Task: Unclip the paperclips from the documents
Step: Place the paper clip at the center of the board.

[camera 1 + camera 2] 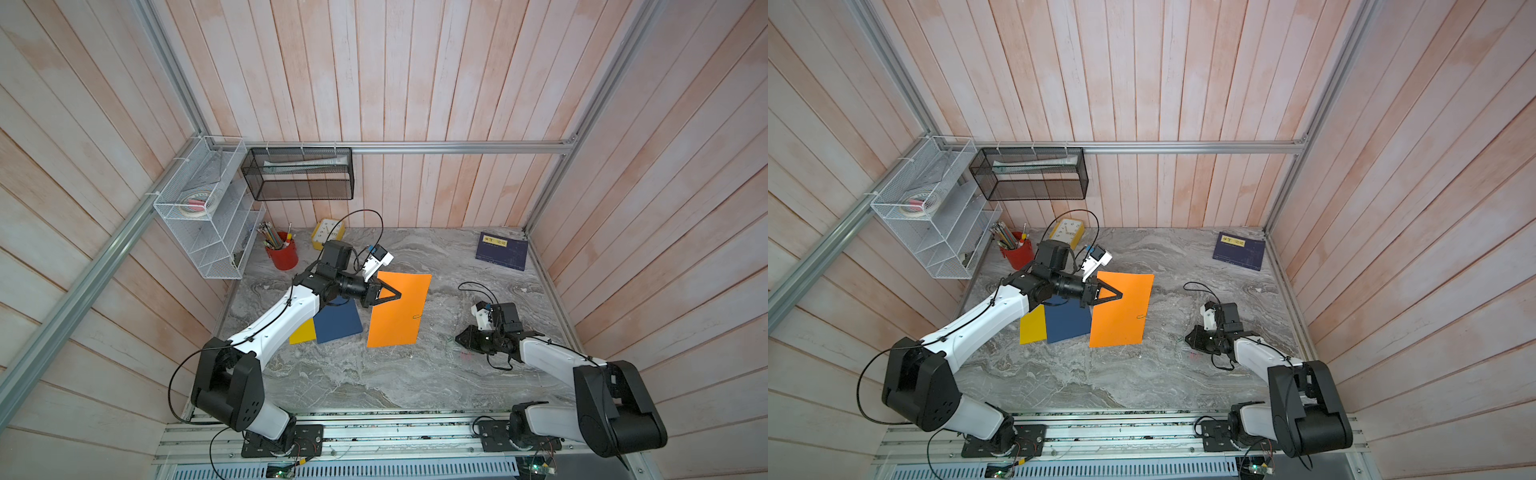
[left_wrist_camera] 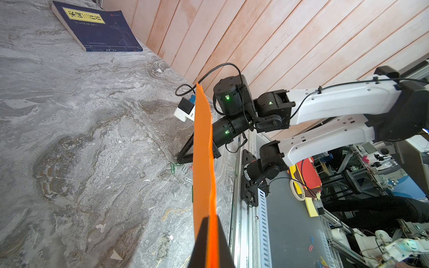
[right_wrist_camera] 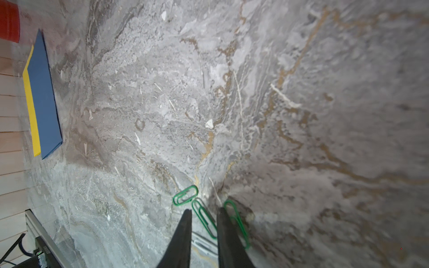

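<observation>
Orange document (image 1: 395,328) runs its long axis from near side to far, with a paperclip (image 1: 417,316) on its right edge and its left edge clamped in the left end effector (image 1: 399,294). Green paperclips (image 3: 185,196) lie loose on open counter (image 3: 301,116) to its right, one of them between the slightly parted jaws of the right end effector (image 3: 205,209).
</observation>
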Motion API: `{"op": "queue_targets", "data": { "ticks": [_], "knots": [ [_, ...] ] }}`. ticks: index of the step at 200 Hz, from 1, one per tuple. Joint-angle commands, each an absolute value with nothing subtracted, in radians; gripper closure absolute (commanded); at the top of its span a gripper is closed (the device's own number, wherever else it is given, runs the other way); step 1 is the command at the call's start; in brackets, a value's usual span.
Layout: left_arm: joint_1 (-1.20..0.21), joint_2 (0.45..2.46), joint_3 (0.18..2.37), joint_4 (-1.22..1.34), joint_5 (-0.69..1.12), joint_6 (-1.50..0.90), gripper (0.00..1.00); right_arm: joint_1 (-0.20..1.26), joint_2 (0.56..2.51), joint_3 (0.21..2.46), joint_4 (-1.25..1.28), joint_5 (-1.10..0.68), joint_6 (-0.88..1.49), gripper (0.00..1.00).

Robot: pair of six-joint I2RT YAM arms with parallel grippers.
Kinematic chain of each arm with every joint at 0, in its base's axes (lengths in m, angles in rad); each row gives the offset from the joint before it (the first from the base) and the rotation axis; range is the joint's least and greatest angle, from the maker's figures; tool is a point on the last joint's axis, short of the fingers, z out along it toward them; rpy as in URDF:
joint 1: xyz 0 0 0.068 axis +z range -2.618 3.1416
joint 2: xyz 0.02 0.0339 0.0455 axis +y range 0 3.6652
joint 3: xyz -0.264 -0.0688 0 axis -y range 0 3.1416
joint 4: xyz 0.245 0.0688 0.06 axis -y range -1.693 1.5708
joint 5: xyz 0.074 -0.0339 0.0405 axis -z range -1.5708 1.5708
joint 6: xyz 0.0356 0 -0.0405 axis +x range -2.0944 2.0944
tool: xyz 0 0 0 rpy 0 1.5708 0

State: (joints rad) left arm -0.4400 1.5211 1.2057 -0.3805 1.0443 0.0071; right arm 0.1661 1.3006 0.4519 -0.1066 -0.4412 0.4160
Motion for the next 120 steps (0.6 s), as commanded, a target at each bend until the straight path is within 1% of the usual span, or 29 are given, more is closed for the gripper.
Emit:
{"op": "queue_targets", "data": {
  "ticks": [1, 21, 41, 64, 82, 104, 120],
  "knots": [
    [-0.436, 1.516, 1.189, -0.368, 1.045, 0.008, 1.00, 0.173, 1.272, 0.493, -0.172, -0.401, 0.391, 0.77],
    [-0.437, 1.516, 1.189, -0.368, 1.045, 0.008, 1.00, 0.172, 1.251, 0.511, -0.192, -0.401, 0.376, 0.75],
    [-0.436, 1.517, 1.190, -0.366, 1.050, 0.005, 1.00, 0.172, 1.221, 0.532, -0.179, -0.455, 0.346, 0.70],
    [-0.437, 1.522, 1.195, -0.362, 1.062, 0.000, 1.00, 0.174, 1.166, 0.550, -0.104, -0.591, 0.303, 0.64],
    [-0.436, 1.527, 1.203, -0.357, 1.081, -0.006, 1.00, 0.180, 1.114, 0.548, -0.004, -0.724, 0.298, 0.57],
    [-0.443, 1.534, 1.219, -0.356, 1.095, -0.008, 1.00, 0.190, 1.070, 0.535, 0.137, -0.874, 0.334, 0.49],
    [-0.449, 1.538, 1.228, -0.356, 1.104, -0.009, 1.00, 0.206, 1.061, 0.531, 0.232, -0.940, 0.363, 0.45]
  ]
}}
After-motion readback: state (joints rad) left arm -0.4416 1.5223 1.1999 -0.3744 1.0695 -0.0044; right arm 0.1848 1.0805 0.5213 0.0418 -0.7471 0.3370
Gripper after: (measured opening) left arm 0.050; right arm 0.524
